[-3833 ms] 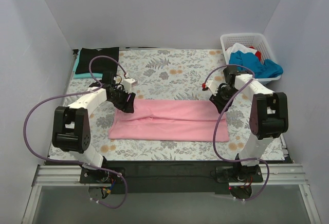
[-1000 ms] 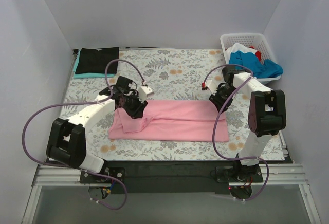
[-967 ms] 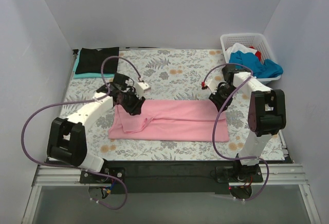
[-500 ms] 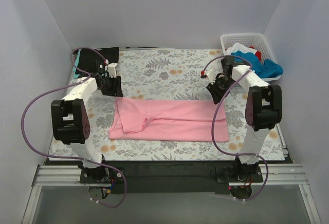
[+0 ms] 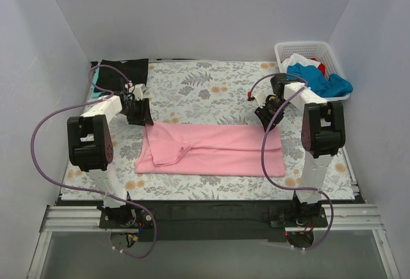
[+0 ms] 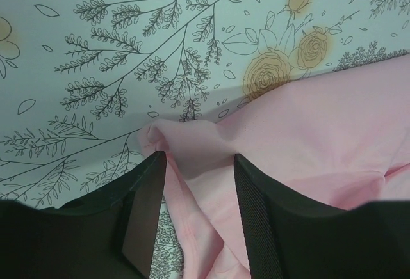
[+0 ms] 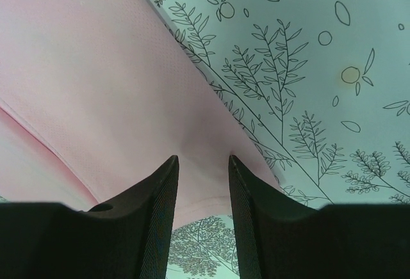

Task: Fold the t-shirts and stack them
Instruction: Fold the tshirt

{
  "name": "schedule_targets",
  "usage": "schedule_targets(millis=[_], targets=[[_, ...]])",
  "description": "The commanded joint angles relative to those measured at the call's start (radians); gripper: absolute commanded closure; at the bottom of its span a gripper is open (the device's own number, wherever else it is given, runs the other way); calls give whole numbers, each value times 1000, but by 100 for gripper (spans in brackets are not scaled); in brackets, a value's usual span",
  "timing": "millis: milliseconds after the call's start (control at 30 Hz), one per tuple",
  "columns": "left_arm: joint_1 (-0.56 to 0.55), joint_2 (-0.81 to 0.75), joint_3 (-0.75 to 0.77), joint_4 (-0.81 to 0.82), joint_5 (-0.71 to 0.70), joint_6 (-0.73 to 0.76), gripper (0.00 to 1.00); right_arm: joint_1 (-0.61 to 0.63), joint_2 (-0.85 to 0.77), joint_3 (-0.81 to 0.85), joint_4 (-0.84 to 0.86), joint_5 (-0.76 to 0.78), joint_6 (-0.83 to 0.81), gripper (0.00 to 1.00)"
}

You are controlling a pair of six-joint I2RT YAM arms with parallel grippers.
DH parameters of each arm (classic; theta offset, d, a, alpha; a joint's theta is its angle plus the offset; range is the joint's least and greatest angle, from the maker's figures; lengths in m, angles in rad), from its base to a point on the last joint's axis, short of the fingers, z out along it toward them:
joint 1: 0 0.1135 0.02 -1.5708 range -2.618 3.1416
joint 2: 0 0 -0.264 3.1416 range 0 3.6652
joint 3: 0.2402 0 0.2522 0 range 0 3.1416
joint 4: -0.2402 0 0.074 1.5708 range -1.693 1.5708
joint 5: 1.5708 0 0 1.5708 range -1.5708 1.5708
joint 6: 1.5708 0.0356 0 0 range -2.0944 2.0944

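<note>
The pink t-shirt (image 5: 218, 151) lies folded in a long strip across the middle of the tablecloth, with its left end rumpled and folded over. My left gripper (image 5: 141, 114) is at its far left corner. In the left wrist view the open jaws (image 6: 198, 160) straddle that bunched corner of the pink t-shirt (image 6: 320, 119). My right gripper (image 5: 268, 119) is at the far right corner. In the right wrist view the open jaws (image 7: 202, 160) straddle the edge of the pink t-shirt (image 7: 96, 68). A folded black t-shirt (image 5: 123, 71) lies on a teal one at the back left.
A white lattice basket (image 5: 301, 45) at the back right holds a blue t-shirt (image 5: 320, 80), a white one and a bit of red. The floral tablecloth (image 5: 205, 87) covers the table. Grey walls close in on three sides.
The left gripper let go of the shirt's left end, swung out to the back left, then came in to the shirt's far left corner. The right gripper shifted slightly back along the right corner.
</note>
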Motion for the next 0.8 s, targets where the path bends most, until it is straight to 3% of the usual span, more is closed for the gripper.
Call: schedule_targets(millis=[0,200,400,767], targets=[[8,-12,24,20,39,-27,56,7,8,2,25,22,12,57],[11,-29,4,46,43,-35,68,7,10,-19,45,46,15,57],[26,12,-10,43,-22,-18,100,7,13,-36,68,99,21,57],[48,44,-41,77,-92,-6,98,7,8,-74,96,145,32,57]])
